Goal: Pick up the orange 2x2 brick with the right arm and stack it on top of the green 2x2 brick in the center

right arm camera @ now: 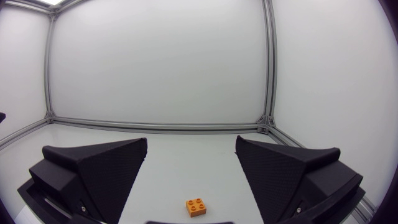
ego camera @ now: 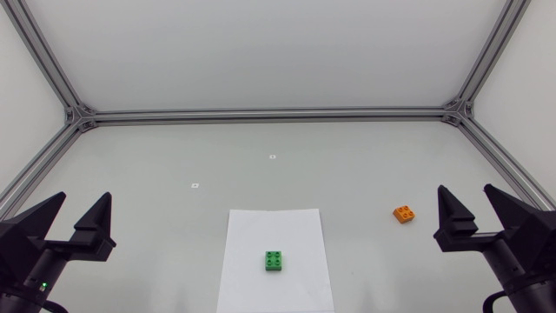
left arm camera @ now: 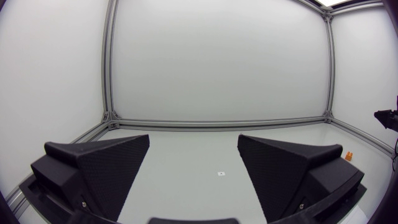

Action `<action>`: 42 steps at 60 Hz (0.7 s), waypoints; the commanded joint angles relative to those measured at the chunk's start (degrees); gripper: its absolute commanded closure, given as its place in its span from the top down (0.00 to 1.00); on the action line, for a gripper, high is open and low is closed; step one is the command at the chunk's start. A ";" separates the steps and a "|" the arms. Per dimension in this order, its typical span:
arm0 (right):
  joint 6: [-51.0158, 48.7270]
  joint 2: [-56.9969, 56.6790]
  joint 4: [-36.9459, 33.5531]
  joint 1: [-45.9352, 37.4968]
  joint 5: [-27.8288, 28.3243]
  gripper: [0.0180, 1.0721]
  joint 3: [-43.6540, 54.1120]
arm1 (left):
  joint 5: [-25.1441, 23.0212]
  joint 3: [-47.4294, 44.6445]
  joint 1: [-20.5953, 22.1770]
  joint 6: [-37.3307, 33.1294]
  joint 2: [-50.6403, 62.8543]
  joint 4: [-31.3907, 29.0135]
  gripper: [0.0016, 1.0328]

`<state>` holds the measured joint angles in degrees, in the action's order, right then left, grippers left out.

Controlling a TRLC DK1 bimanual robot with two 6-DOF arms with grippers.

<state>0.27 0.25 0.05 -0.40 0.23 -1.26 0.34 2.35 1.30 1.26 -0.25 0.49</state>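
Fingers stood apart on left gripper (ego camera: 83,197) and right gripper (ego camera: 467,193), orange brick (ego camera: 404,213) sat at right gripper's 9 o'clock, untouched, right wrist view showed it ahead between the fingers, green brick (ego camera: 274,261) on paper (ego camera: 252,226), 8 o'clock from orange brick, showed in head view only.

Legible text: none. Small white tag (ego camera: 272,156) and second tag (ego camera: 195,185) on worktop (ego camera: 365,165): marks too small to read.

The orange brick (left arm camera: 349,155) is partly hidden by the left gripper (left arm camera: 193,140) in its wrist view. The paper sheet (ego camera: 261,230) is cut off by the head view's lower edge.
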 commanded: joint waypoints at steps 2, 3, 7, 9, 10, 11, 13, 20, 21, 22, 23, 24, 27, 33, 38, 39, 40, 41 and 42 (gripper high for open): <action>1.31 -0.60 -0.23 0.58 0.30 0.96 1.34 | -0.25 -2.35 -0.16 -0.73 -0.45 -0.76 0.96; 1.31 -0.60 -0.23 0.58 0.30 0.96 1.34 | -0.25 -2.35 -0.16 -0.73 -0.45 -0.84 0.96; 1.31 -0.60 -0.23 0.58 0.30 0.96 1.34 | -0.25 -2.35 -0.16 -0.73 -0.45 -0.84 0.96; 1.31 -0.69 -0.14 0.58 0.30 0.96 1.34 | -0.34 -2.35 -0.16 -0.73 -0.45 -0.84 0.96; 1.31 -0.69 -0.14 0.58 0.21 0.96 1.34 | -0.25 -2.35 -0.16 -0.73 -0.45 -0.84 0.96; 1.31 -0.60 -0.05 0.58 0.21 0.96 1.34 | -0.25 -2.35 -0.16 -0.73 -0.45 -0.84 0.96; 1.31 -0.69 -0.05 0.58 0.30 0.96 1.34 | -0.25 -2.35 -0.16 -0.73 -0.45 -0.84 0.96; 1.31 -0.69 0.21 0.49 0.30 0.96 0.99 | -0.25 -2.35 -0.16 -0.73 -0.45 -0.76 0.96; 1.31 -0.69 0.21 0.49 0.30 0.96 0.73 | -0.25 -2.35 -0.16 -0.73 -0.45 -0.76 0.96; 1.31 -0.69 0.21 0.49 0.30 0.96 0.55 | -0.25 -2.35 -0.16 -0.73 -0.45 -0.84 0.96; 1.31 -0.69 0.03 0.49 0.30 0.96 0.11 | -0.25 -2.35 -0.16 -0.73 -0.45 -0.84 0.96; 1.31 -0.69 -0.23 0.49 0.30 0.96 -0.24 | -0.25 -2.35 -0.16 -0.73 -0.45 -0.84 0.96; 1.31 -0.69 -0.23 0.58 0.30 0.96 -1.20 | -0.25 -2.35 -0.16 -0.73 -0.45 -0.76 0.96; 1.31 -0.69 -1.20 1.02 0.30 0.96 -4.19 | -0.25 -2.35 -0.16 -0.73 -0.45 -0.84 0.96; 1.31 -0.60 -2.69 1.55 0.03 0.96 -7.36 | -0.25 -2.35 -0.16 -0.73 -0.45 -0.76 0.96; 1.31 -0.52 -2.96 1.55 0.03 0.96 -7.80 | -0.25 -2.35 -0.16 -0.73 -0.45 -0.84 0.96; 1.31 -0.52 -3.48 1.55 0.03 0.96 -8.32 | -0.25 -2.35 -0.16 -0.73 -0.45 -0.84 0.96; 1.31 -0.43 -3.92 1.63 0.12 0.96 -9.11 | -0.25 -2.35 -0.16 -0.73 -0.45 -0.84 0.96; 1.31 -0.16 -4.19 1.63 0.12 0.96 -9.64 | -0.25 -2.35 -0.16 -0.73 -0.45 -0.84 0.96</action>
<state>0.25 0.27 -3.03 0.75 0.21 -7.09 0.34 2.35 1.30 1.26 -0.25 0.49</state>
